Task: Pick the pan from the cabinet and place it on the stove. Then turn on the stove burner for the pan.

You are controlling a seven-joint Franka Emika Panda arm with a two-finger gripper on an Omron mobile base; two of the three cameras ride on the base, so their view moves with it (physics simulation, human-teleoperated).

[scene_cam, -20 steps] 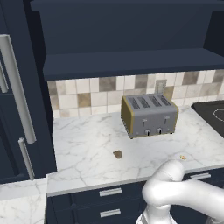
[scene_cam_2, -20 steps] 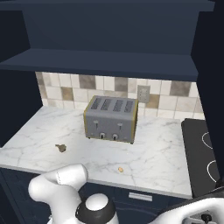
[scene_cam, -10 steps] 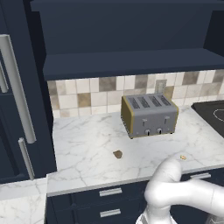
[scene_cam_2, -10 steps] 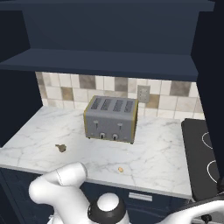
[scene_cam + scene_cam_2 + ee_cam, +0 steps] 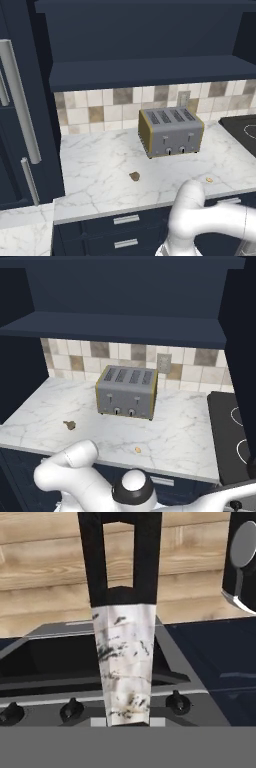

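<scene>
- Our claw [image 5: 128, 722] is drawn nearly together, and it appears clamped on the pan [image 5: 125, 657]. What we see of the pan in the hand view is its handle, gripped between the two pale tips at 6 o'clock.
- The handle's long axis runs straight from 6 o'clock to 12 o'clock. A pale, scuffed stretch lies nearest the claw, and the black grip with its hanging slot is at the far end.
- We cannot make out the pan's round body, so we cannot tell how it hangs below the grip.
- The stove [image 5: 50, 657] lies behind the handle. Its black glass spreads toward 9 o'clock and its knobs [image 5: 71, 709] sit in a row at 7 and 5 o'clock, just beside the claw.
- From the base, the stove [image 5: 245, 132] sits at 3 o'clock of the toaster [image 5: 170, 131] on the marble counter [image 5: 100, 170]. The cabinet [image 5: 150, 70] shelf is at 12 o'clock above them.
- We judge the pan is out of the cabinet and not yet on the glass.
- The coming move likely turns on carrying the pan up and over the knob row, toward the ring marks [image 5: 237, 416] at 3 o'clock.
</scene>
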